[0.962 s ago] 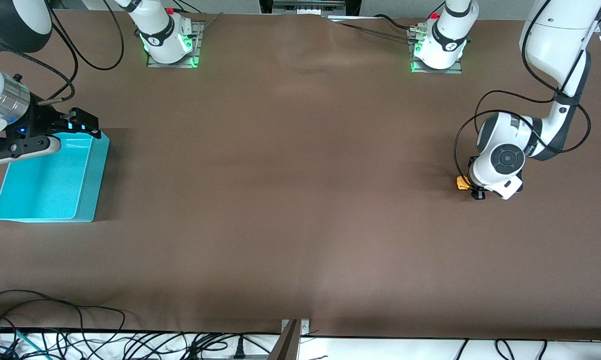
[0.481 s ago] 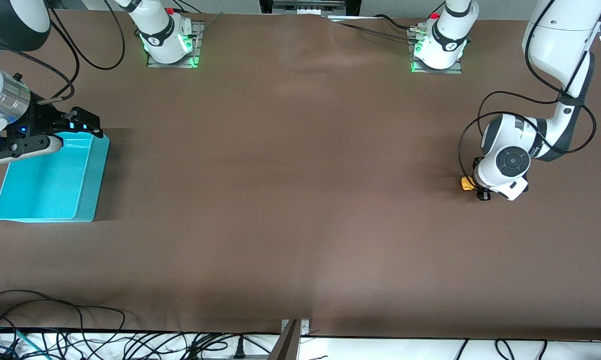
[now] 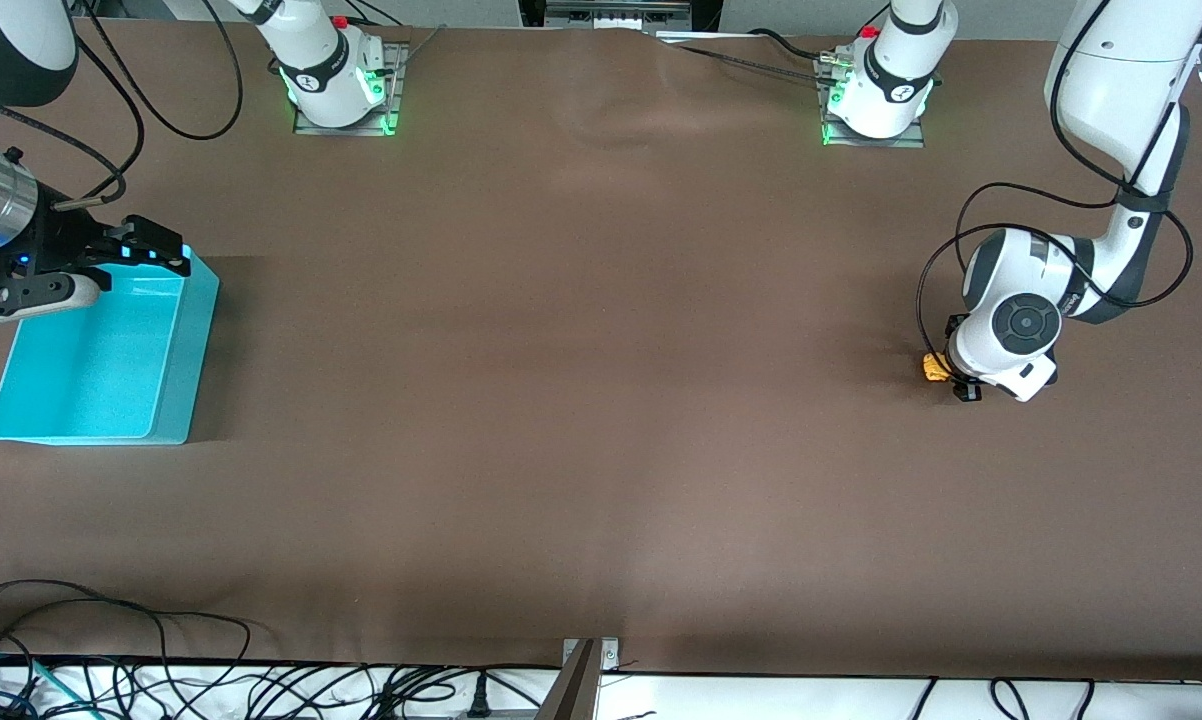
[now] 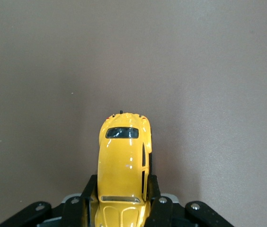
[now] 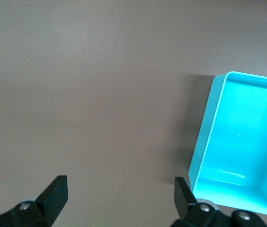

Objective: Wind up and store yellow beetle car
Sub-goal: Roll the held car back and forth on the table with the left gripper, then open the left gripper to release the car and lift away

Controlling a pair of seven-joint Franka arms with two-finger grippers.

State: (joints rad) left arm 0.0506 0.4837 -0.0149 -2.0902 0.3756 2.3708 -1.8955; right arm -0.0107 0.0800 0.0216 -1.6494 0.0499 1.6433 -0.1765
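1. Where the left pincer (image 4: 122,208) sits low at the left arm's end of the desk (image 3: 601,400), it is clamped on the car's (image 4: 123,163) flanks.
2. Bare brown desk surrounds the car on all sides.
3. Seen from the left wrist, the car's long axis runs straight out from between the fingers (image 4: 155,201).
4. Over the bin's (image 3: 176,380) rim, the right pincer (image 5: 119,194) hangs spread wide, holding nothing.
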